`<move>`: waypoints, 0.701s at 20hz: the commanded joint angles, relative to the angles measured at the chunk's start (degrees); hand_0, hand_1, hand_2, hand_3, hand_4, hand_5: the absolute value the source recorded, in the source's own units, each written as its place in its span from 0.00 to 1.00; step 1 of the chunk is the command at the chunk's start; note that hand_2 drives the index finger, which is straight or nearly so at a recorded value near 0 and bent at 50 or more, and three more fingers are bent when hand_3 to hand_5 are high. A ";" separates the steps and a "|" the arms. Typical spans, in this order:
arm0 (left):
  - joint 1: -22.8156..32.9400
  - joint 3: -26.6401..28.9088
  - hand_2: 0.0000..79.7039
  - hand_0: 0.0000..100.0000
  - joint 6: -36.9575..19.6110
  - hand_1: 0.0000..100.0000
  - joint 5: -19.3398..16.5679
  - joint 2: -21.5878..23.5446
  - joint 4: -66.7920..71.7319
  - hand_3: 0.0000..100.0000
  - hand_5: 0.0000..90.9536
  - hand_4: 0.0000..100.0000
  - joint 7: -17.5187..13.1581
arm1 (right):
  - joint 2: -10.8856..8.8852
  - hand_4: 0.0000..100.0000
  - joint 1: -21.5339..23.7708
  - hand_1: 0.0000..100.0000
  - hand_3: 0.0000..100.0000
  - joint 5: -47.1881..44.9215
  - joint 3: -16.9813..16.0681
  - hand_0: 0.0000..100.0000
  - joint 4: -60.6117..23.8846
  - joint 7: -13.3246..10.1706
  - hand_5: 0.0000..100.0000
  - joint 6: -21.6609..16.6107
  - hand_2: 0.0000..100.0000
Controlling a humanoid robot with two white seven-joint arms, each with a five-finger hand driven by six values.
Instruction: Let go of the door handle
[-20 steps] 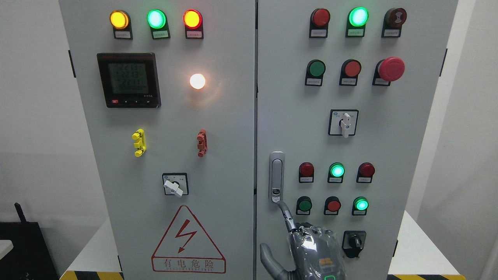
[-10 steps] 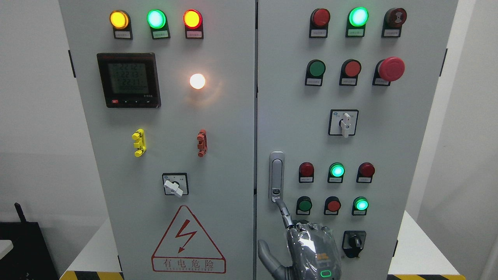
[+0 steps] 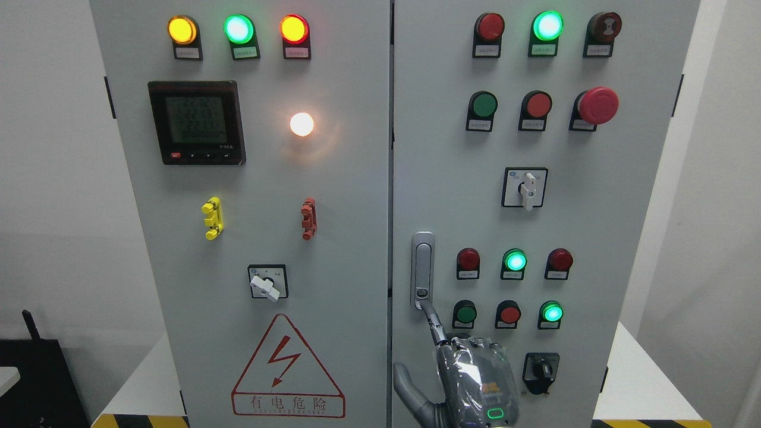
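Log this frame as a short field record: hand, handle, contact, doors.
hand: one robot hand, grey with a clear wrap, at the bottom edge right of the middle; the right hand
fingers: index finger extended up, the rest curled, thumb out to the left
handle: silver vertical latch handle on the grey right cabinet door, lying flat
contact: fingertip at the handle's lower end, no grasp
doors: both look closed
other arm: not in view
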 commanded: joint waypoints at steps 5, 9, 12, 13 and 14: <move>1.85 0.00 0.00 0.12 -0.02 0.39 0.01 -0.01 -1.76 0.00 0.00 0.00 0.05 | 0.04 0.83 -0.30 0.06 0.82 -0.04 0.03 0.38 1.15 0.04 0.98 0.46 0.00; 1.85 0.00 0.00 0.12 -0.02 0.39 0.01 -0.01 -1.76 0.00 0.00 0.00 0.05 | 0.04 0.83 -0.47 0.06 0.82 -0.04 0.03 0.38 1.41 0.04 0.98 0.55 0.00; 1.85 0.00 0.00 0.12 -0.02 0.39 0.01 -0.01 -1.76 0.00 0.00 0.00 0.05 | 0.04 0.83 -0.56 0.06 0.83 -0.04 0.03 0.37 1.50 0.04 0.98 0.55 0.00; 1.85 0.00 0.00 0.12 -0.02 0.39 0.01 -0.01 -1.76 0.00 0.00 0.00 0.05 | 0.04 0.83 -0.56 0.06 0.83 -0.04 0.03 0.37 1.50 0.04 0.98 0.55 0.00; 1.85 0.00 0.00 0.12 -0.02 0.39 0.01 -0.01 -1.76 0.00 0.00 0.00 0.05 | 0.04 0.83 -0.56 0.06 0.83 -0.04 0.03 0.37 1.50 0.04 0.98 0.55 0.00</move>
